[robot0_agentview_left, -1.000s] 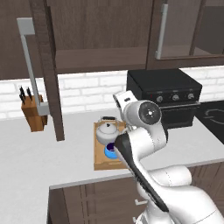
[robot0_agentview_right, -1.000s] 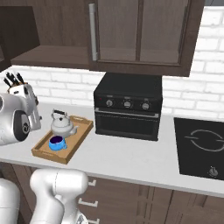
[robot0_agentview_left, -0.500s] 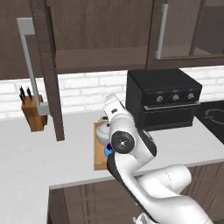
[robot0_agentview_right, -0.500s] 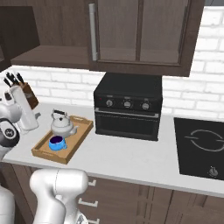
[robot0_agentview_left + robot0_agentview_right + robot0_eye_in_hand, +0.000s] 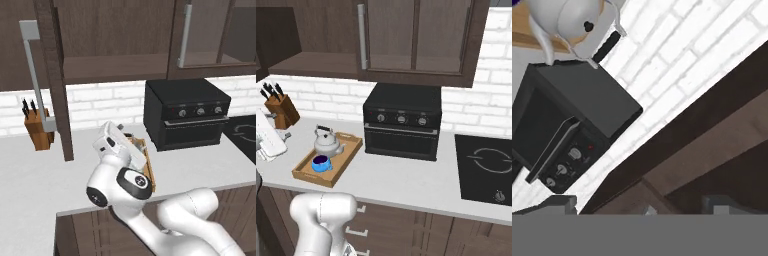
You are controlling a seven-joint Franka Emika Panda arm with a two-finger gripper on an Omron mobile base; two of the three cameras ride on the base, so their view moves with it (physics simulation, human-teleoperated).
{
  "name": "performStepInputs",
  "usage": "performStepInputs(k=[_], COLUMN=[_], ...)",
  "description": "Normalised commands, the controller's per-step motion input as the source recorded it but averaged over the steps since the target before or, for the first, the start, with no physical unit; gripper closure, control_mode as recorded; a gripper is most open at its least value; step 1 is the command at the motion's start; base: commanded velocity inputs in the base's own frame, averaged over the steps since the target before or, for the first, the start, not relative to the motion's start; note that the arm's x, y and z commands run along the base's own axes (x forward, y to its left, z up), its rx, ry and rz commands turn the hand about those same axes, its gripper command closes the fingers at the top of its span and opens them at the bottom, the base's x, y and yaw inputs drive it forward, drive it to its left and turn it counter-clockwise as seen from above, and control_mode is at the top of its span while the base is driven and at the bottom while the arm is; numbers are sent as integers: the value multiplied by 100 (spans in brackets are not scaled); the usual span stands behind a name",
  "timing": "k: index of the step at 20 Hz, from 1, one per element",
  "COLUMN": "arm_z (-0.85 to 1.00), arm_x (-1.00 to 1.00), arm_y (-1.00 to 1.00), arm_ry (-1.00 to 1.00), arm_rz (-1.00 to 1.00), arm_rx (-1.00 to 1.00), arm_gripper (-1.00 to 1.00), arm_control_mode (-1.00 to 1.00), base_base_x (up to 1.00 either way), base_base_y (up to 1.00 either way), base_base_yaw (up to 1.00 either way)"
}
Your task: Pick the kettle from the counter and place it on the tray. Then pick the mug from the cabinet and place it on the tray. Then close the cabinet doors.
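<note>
The silver kettle point(image 5: 326, 142) and the small blue mug point(image 5: 321, 163) both stand on the wooden tray point(image 5: 345, 156), which lies on the grey counter point(image 5: 401, 180). My arm's hand point(image 5: 269, 142) hovers left of the tray, apart from it. In the hand view my gripper point(image 5: 643, 206) is open with nothing between its fingertips point(image 5: 560, 205); the kettle point(image 5: 572, 20) shows at the top left there. The cabinet point(image 5: 115, 67) is open with a bare shelf. Its left door point(image 5: 55, 85) swings out over the counter. Another door point(image 5: 215, 35) with a bar handle flanks the opening.
A black oven point(image 5: 401, 122) sits just right of the tray, and a cooktop point(image 5: 486, 165) lies further right. The knife block point(image 5: 38, 128) stands by the brick wall at the left. The open door's handle point(image 5: 33, 75) juts out near my arm.
The hand has swung left, away from above the tray, and the arm has folded lower. Kettle and mug stay put on the tray.
</note>
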Motion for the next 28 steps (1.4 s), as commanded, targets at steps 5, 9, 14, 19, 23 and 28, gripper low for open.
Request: performStepInputs(k=[5,9,14,19,23,28], arm_z=[2,6,0,0,0,0], arm_x=[-43,-10,0,0,0,8], arm_y=[14,67,73,66,68,51], arm_ry=[-20,-13,-5,0,0,0], arm_rz=[-1,-7,-8,-14,-14,-6], arm_rx=[-5,-12,-16,-12,-10,-3], arm_gripper=[-100,-100,-100,-100,-100,-100], arm_control_mode=[-100,-100,-100,-100,-100,-100], base_base_x=[0,0,0,0,0,0], base_base_y=[0,0,0,0,0,0], base_base_yaw=[0,0,0,0,0,0])
